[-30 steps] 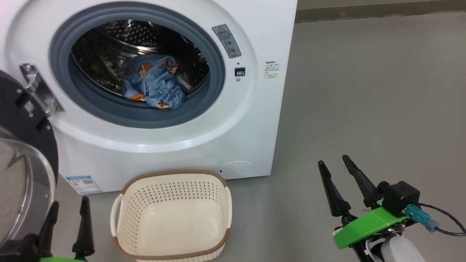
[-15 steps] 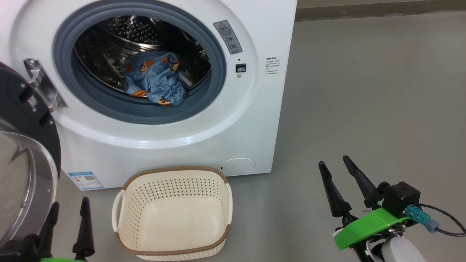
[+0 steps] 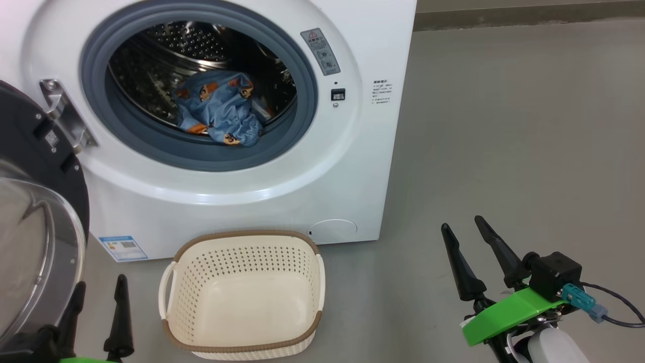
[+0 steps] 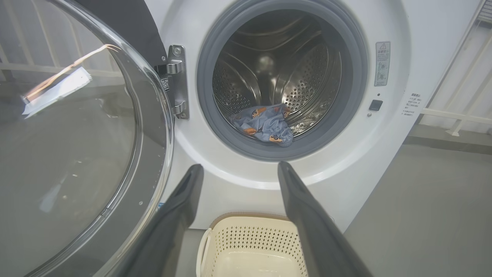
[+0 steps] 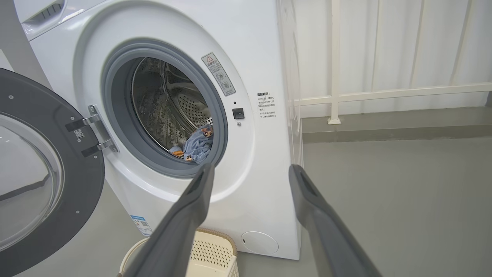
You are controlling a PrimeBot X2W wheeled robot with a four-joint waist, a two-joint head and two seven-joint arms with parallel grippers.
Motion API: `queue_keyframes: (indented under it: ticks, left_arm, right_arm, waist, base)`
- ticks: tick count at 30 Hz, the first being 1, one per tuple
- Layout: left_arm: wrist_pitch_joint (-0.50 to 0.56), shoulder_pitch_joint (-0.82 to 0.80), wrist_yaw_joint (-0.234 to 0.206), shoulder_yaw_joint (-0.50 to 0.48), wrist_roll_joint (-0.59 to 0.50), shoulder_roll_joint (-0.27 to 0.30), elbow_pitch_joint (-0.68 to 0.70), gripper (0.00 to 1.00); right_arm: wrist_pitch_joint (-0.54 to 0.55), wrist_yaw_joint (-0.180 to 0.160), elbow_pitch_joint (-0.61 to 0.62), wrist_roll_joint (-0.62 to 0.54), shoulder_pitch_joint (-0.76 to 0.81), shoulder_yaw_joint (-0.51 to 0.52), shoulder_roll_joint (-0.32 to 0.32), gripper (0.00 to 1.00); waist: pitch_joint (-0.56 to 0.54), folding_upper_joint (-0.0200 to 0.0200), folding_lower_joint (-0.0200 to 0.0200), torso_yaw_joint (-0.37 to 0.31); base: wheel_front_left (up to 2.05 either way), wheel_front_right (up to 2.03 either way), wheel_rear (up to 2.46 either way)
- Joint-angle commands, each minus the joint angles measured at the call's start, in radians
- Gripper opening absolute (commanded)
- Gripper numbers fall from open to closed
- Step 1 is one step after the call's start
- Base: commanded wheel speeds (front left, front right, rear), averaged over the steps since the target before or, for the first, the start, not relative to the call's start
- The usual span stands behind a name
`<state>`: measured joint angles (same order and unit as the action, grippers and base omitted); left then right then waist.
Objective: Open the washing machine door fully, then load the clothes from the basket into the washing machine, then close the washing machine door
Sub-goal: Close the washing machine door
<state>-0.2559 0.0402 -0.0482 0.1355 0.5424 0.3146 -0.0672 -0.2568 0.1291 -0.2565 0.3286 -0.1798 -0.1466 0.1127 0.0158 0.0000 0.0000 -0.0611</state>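
Washing machine door (image 3: pixel 36 232) — partly off-frame, left

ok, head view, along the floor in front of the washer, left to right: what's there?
left gripper → basket → right gripper. The door overlaps the left gripper, so it is left out.

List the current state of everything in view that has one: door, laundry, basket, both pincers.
washing machine door: swung wide open, unlatched.
clothes: bunched inside the drum, near its front lip.
basket: upright on the floor before the washer, empty.
left pincer: open, holding nothing.
right pincer: open, holding nothing.
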Motion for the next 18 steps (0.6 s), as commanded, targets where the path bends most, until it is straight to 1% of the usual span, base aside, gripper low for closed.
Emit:
queue_keyframes:
  ticks: [1,9,18]
  left_arm:
    - [-0.003,-0.045,-0.002,-0.036,0.011,0.021,0.015,1.00]
    - [-0.004,-0.048,-0.010,-0.037,0.012,0.021,0.003,1.00]
    - [0.000,-0.046,-0.040,-0.040,0.003,0.022,-0.013,1.00]
  right_arm:
    - [-0.005,0.002,0.023,0.014,-0.002,-0.019,-0.004,1.00]
    - [-0.005,0.002,0.020,0.013,0.002,-0.015,-0.003,1.00]
    - [-0.005,0.002,0.010,0.021,0.001,-0.029,0.003,1.00]
  waist:
    - [0.000,0.0000,0.0000,0.004]
    - [-0.006,0.0000,0.0000,0.050]
    - [-0.021,0.0000,0.0000,0.148]
  base:
    - [0.00,0.00,0.00]
    - [0.00,0.00,0.00]
    - [0.00,0.00,0.00]
